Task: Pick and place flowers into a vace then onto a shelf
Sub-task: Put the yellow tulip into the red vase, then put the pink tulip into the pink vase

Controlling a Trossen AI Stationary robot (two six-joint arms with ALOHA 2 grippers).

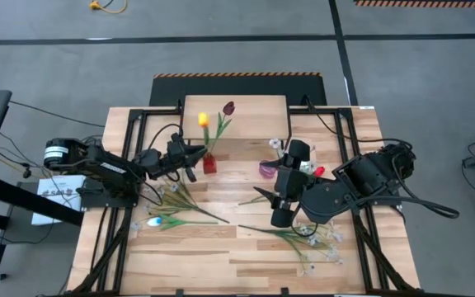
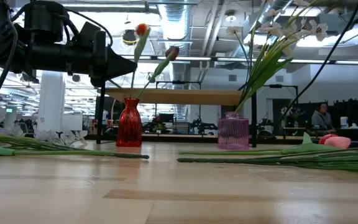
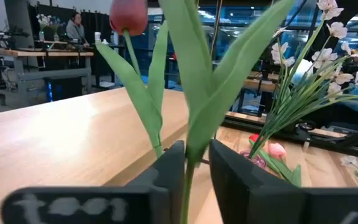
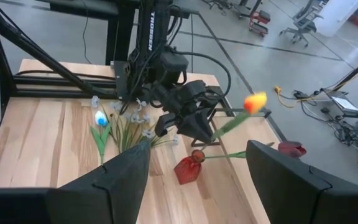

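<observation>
High view puts the red vase (image 1: 209, 162) on the table just in front of the shelf (image 1: 246, 115), with two tulips standing in it: an orange-yellow one (image 1: 203, 120) and a dark red one (image 1: 228, 108), both leaning toward the far side over the shelf board. A purple vase (image 1: 268, 169) stands to its right, and the low view shows a spray of white blossoms (image 2: 278, 31) rising from it.

Left gripper (image 1: 195, 153) reaches in from the left and sits just beside the red vase; its wrist view shows the two dark fingers (image 3: 169, 171) set slightly apart with a green stem (image 3: 185, 193) running between them, though whether they touch it I cannot tell. Right gripper (image 1: 280, 216) hangs over the table centre-right, near the purple vase, its fingers (image 4: 120, 177) spread wide and holding nothing.

Loose flowers lie on the tabletop (image 1: 221, 256) in two groups: one near left (image 1: 171, 210), including a pale blue-white head, and one near right (image 1: 303, 239) of white-blossomed stems. A pink tulip head (image 2: 335, 140) lies at the right in the low view.
</observation>
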